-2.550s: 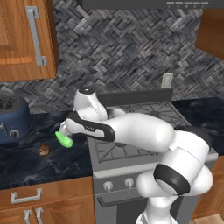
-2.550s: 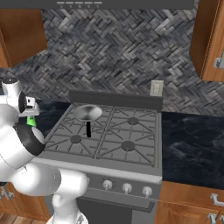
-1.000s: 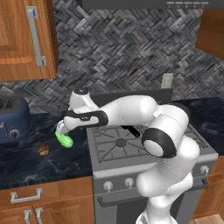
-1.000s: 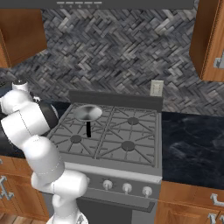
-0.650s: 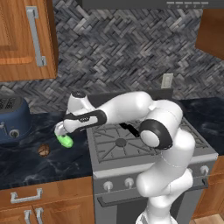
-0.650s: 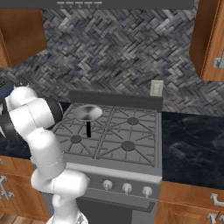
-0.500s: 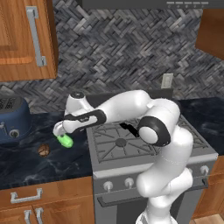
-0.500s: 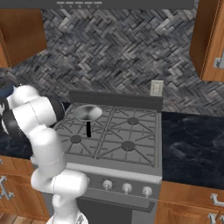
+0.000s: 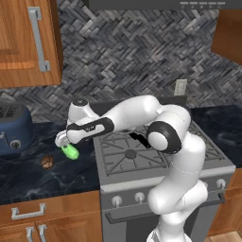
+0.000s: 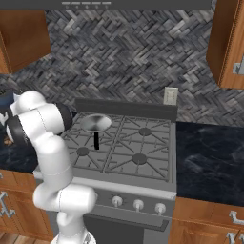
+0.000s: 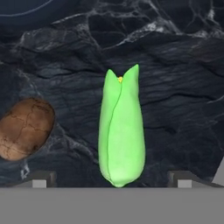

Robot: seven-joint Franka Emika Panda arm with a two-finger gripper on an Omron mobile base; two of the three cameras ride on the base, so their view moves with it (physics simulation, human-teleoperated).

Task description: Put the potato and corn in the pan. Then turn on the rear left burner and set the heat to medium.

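Note:
The corn point(image 11: 121, 131), a bright green husked cob, lies on the dark marble counter point(image 11: 175, 87), with the brown potato point(image 11: 26, 127) close on its left. My gripper point(image 11: 111, 181) is open just above the cob, one fingertip on each side, not touching it. From the left base view the gripper point(image 9: 64, 142) hangs over the corn point(image 9: 71, 151), and the potato point(image 9: 47, 162) sits a little nearer the counter's front. The silver pan point(image 10: 95, 123) rests on the stove's rear left, its black handle point(image 10: 96, 141) pointing forward; the burner beneath it is hidden.
A blue toaster point(image 9: 12, 132) stands at the counter's left, under a wooden cabinet point(image 9: 28, 42). The stove point(image 10: 138, 147) has three open burners and a row of knobs point(image 10: 138, 205) on its front. My arm arches over the stove's left edge.
My hand has swung left and dropped closer to the corn. The corn, potato and pan have stayed put.

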